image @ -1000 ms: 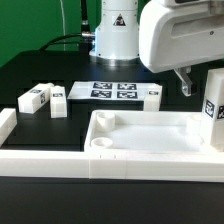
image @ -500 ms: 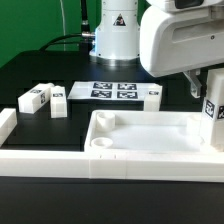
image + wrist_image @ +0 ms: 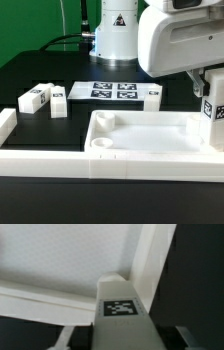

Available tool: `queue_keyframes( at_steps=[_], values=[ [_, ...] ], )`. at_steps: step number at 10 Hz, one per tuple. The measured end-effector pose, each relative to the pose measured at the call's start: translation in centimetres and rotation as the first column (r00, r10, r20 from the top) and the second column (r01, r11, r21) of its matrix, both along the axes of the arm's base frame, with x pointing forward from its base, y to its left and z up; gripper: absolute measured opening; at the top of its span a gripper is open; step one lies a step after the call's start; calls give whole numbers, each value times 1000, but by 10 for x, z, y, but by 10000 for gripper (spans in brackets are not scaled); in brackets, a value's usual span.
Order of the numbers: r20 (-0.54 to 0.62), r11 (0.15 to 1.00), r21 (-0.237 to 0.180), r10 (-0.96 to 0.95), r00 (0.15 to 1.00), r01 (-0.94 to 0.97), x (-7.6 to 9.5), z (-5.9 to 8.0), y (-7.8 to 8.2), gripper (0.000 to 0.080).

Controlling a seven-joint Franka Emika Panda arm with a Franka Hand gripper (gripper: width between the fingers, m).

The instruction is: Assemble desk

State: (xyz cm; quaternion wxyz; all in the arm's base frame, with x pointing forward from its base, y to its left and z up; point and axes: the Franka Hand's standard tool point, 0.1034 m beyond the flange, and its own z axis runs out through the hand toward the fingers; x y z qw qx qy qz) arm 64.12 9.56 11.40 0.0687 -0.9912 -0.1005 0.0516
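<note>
Standing upright: leg [image 3: 214, 120], long axis vertical.

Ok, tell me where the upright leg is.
At the exterior view's far right, the leg stands upright, flanked by the gripper, at the desk top's right end.
</note>
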Motion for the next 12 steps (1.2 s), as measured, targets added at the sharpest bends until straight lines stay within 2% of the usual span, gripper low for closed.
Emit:
queue_keyframes(
  at_steps=[2,3,4,6,8,9,12],
  values=[
    [-4,1000,-2,-30,1000,30,0,0,0,291],
    [-26,981,-5,-196,980,196,-1,-1,-1,291],
    [-33,962,-15,-273,961,273,-2,-1,-1,291],
    [-52,885,-39,-465,884,464,-2,-1,1,291],
    [-66,736,-89,-677,733,671,-2,-1,6,291],
    [-62,711,-88,-703,709,698,-1,-2,5,291],
    [-67,559,-121,-829,555,820,-1,-1,7,291]
  ],
)
